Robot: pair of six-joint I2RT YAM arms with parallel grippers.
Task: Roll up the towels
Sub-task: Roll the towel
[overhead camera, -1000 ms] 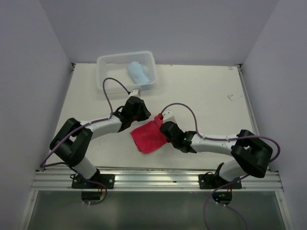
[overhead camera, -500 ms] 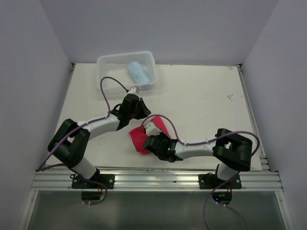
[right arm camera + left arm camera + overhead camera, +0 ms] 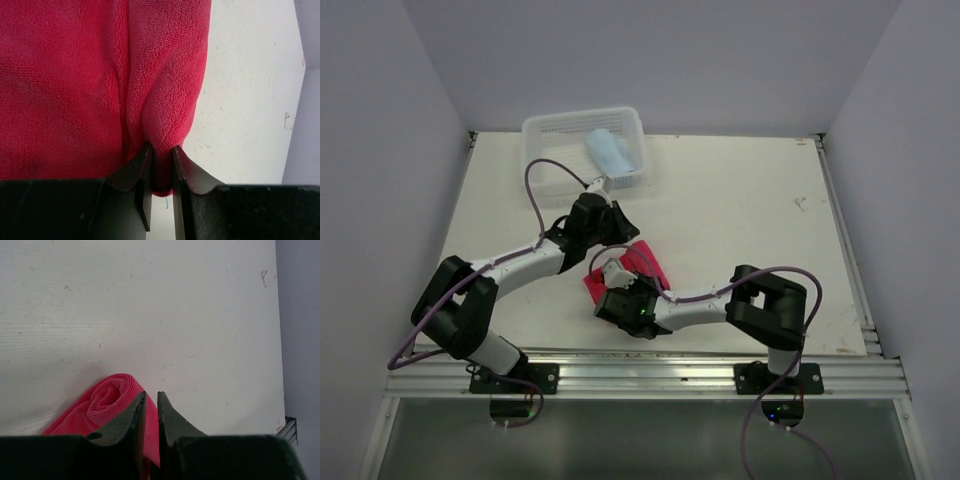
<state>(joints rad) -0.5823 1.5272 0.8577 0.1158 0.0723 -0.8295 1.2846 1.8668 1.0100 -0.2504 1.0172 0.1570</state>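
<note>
The pinkish-red towel [image 3: 646, 263] lies bunched at the table's middle front, between my two grippers. In the left wrist view one end of the red towel [image 3: 107, 399] is curled into a roll, and my left gripper [image 3: 151, 396] is shut above it, holding nothing. My right gripper [image 3: 160, 148] is shut on a thick fold of the red towel [image 3: 75, 85]. From above, the left gripper [image 3: 611, 236] is at the towel's far side and the right gripper [image 3: 617, 283] at its near left. The light blue towel [image 3: 610, 152] lies rolled in the basket.
The clear plastic basket [image 3: 552, 140] stands at the back left of the white table [image 3: 750, 200]. The left arm's purple cable [image 3: 535, 195] loops in front of the basket. Grey walls close in both sides, and a metal rail [image 3: 640, 378] runs along the near edge.
My right arm has swung left and nearer, dragging its fold of the red towel over. The towel went from a spread flat patch to a smaller bunch. The left gripper barely moved.
</note>
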